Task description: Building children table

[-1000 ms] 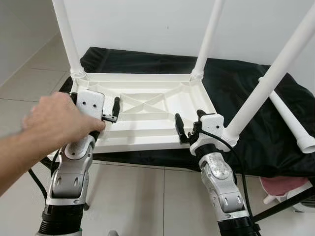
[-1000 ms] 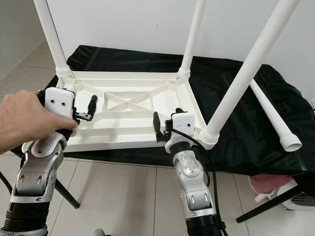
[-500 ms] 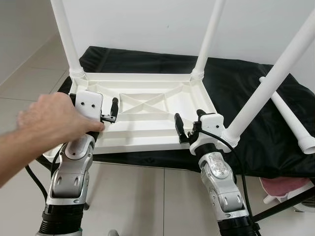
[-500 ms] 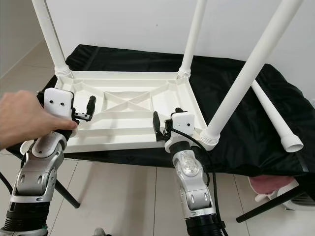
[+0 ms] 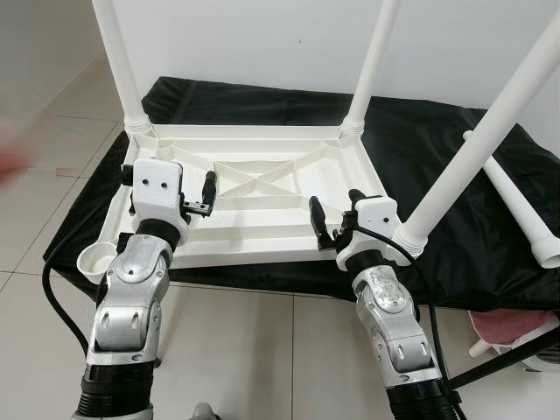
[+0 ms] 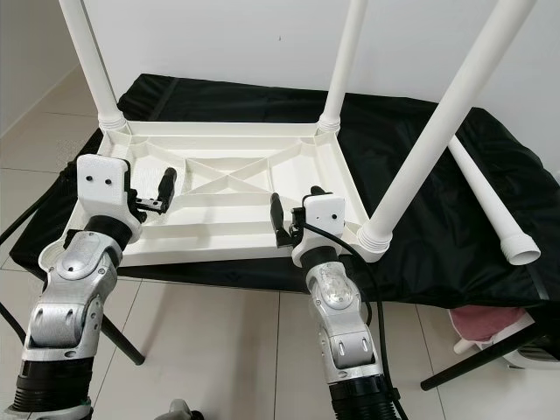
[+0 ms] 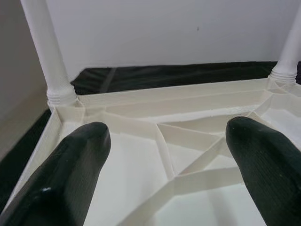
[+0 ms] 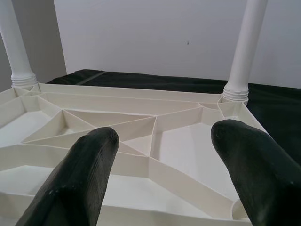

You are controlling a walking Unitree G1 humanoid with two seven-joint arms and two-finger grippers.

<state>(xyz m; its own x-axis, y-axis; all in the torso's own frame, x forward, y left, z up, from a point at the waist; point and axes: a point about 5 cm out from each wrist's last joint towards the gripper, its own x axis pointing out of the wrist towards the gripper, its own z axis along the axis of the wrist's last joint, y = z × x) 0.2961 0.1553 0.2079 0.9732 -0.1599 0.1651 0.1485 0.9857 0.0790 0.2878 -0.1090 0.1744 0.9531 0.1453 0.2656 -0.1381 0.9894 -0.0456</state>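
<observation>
A white children table [image 5: 262,248] lies upside down on a black cloth [image 5: 437,140]. Three white legs stand up from its corners: back left [image 5: 118,61], back right [image 5: 372,61] and front right [image 5: 481,140]. The front left socket [image 5: 94,260] holds no leg. A loose leg [image 5: 516,214] lies on the cloth to the right. My left gripper [image 7: 164,155] hovers open over the table's left ribs, holding nothing. My right gripper [image 8: 164,160] hovers open at the front edge, beside the front right leg, also holding nothing.
A blurred person's hand [image 5: 13,153] shows at the far left edge. A pink object [image 5: 516,328] and black stand legs [image 5: 499,367] are on the tiled floor at the lower right. A white wall rises close behind the table.
The person's hand that was gripping my left gripper has let go and pulled away to the left. Both grippers stay open where they were.
</observation>
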